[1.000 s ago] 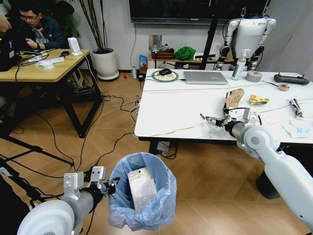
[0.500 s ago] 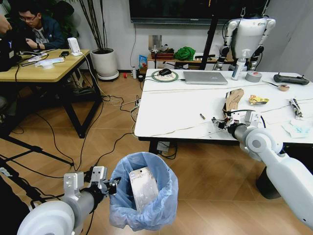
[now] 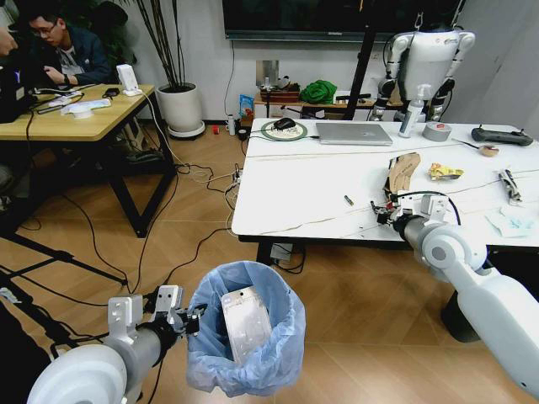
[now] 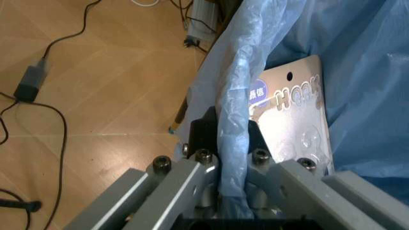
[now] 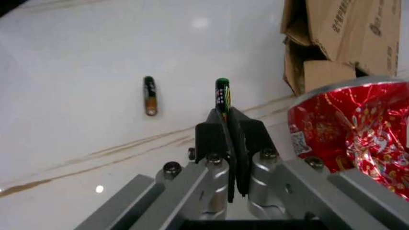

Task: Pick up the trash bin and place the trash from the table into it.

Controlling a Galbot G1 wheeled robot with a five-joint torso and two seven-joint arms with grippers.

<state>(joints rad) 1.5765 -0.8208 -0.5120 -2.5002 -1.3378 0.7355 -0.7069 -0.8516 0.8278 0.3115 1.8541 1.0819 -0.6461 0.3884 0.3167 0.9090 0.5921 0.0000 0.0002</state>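
The trash bin (image 3: 244,337) hangs off my left gripper (image 3: 187,318), low over the wooden floor in front of the table (image 3: 312,189); my fingers (image 4: 208,139) are clamped tight on a fold of its blue liner bag (image 4: 357,72), so the mouth faces up to take litter. A plastic blister pack (image 3: 244,324) already leans inside. My right gripper (image 3: 383,213) is over the table's near edge, closed on a small dark battery (image 5: 221,93). A second battery (image 5: 149,95) lies just beside, with the cardboard piece (image 5: 338,33) and a red foil wrapper (image 5: 348,134) near.
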